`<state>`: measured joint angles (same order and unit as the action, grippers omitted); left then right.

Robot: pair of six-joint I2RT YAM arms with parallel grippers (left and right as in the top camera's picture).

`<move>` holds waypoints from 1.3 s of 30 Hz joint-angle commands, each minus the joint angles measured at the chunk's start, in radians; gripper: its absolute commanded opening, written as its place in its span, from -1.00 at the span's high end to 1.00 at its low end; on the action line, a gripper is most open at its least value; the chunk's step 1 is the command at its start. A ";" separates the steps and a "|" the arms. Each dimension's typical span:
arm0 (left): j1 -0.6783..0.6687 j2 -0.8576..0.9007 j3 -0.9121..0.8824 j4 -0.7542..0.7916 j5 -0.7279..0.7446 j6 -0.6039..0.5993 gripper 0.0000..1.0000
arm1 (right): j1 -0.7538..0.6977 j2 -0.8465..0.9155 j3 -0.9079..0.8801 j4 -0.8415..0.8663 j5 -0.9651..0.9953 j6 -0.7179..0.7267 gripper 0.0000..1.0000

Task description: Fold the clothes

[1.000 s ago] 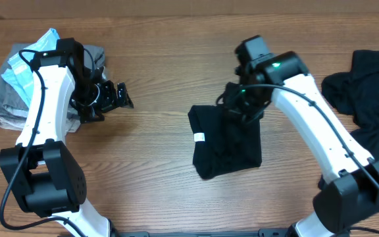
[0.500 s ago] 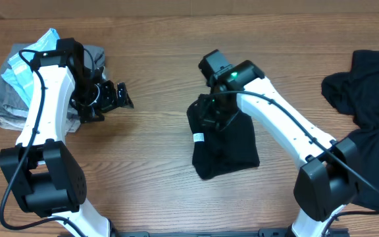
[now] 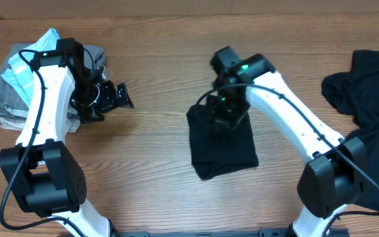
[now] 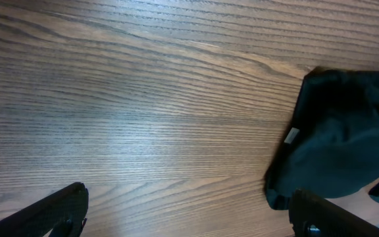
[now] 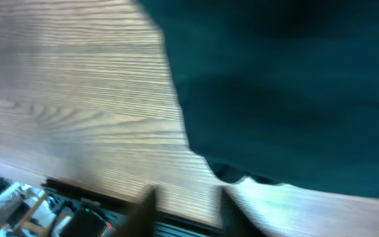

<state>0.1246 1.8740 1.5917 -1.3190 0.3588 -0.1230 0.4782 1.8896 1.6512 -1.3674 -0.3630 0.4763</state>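
While the folded shirt is laid mid-bench, its top edge is covered by the right hand; whether it is clamped cannot be told. Well to the left, the left hand is held apart, empty. More black clothes are heaped at right.

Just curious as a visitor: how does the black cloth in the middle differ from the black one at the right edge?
The middle cloth is folded into a compact block; the right-edge cloth lies loose and rumpled. The middle cloth lies inside the picture; the right-edge cloth runs past its border. The right gripper sits over the middle cloth, away from the right-edge cloth. Both are black fabric.
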 commanded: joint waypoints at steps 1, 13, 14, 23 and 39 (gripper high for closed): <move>-0.001 -0.004 -0.002 0.001 -0.003 0.011 -1.00 | -0.029 -0.036 0.002 -0.006 -0.016 -0.040 0.92; -0.001 -0.004 -0.002 0.001 -0.003 0.011 -1.00 | -0.008 -0.036 -0.307 0.199 -0.061 -0.040 0.92; -0.001 -0.004 -0.002 0.001 -0.003 0.011 -1.00 | -0.006 -0.036 -0.359 0.249 -0.069 -0.039 0.92; -0.001 -0.004 -0.002 0.001 -0.003 0.011 -1.00 | -0.006 -0.036 -0.638 0.605 -0.077 -0.039 0.92; -0.001 -0.004 -0.002 0.001 -0.003 0.011 -0.99 | -0.009 -0.124 -0.418 0.592 -0.107 -0.118 0.92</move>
<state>0.1246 1.8740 1.5917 -1.3190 0.3588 -0.1230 0.4652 1.7882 1.2205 -0.7792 -0.5457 0.3737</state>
